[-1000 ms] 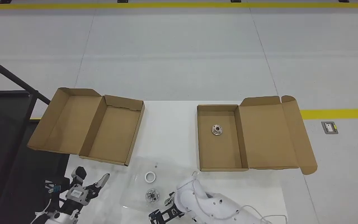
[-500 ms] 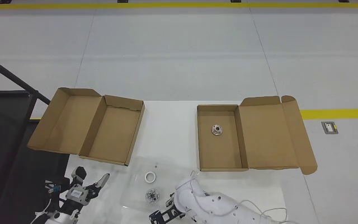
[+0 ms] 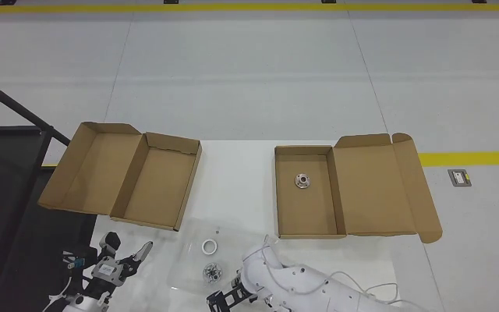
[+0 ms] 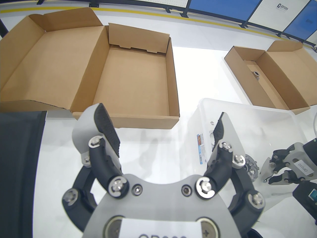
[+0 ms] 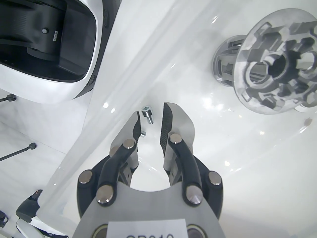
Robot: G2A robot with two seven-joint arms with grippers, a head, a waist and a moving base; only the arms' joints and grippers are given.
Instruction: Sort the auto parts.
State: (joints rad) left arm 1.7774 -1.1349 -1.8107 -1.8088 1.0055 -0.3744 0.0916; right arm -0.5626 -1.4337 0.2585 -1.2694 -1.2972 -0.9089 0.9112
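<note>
At the near edge of the table (image 3: 234, 164), midway along it, stands a clear bin (image 3: 187, 238). The right gripper (image 5: 152, 111) is lowered inside this bin, close to its wall. Its jaws are partly open, with a narrow gap. A small bolt (image 5: 147, 115) lies on the bin floor between the fingertips, clear of both pads; nothing is gripped. A second, smaller bolt (image 5: 143, 134) lies just beside one finger. A toothed metal hub (image 5: 272, 70) lies on the bin floor apart from the gripper. A white ring (image 3: 209, 246) lies farther back in the bin.

The left gripper (image 4: 161, 115) hangs above the near left corner of the table, jaws spread wide and empty.

The left box (image 3: 156, 187) sits open near the left edge. The right box (image 3: 308, 203) sits open toward the right edge and holds one flanged metal part (image 3: 302, 181).

Compared with one second ago, the right gripper has stayed in place, its jaws closing slightly. The left gripper, the hub, the ring and both boxes are unchanged.
</note>
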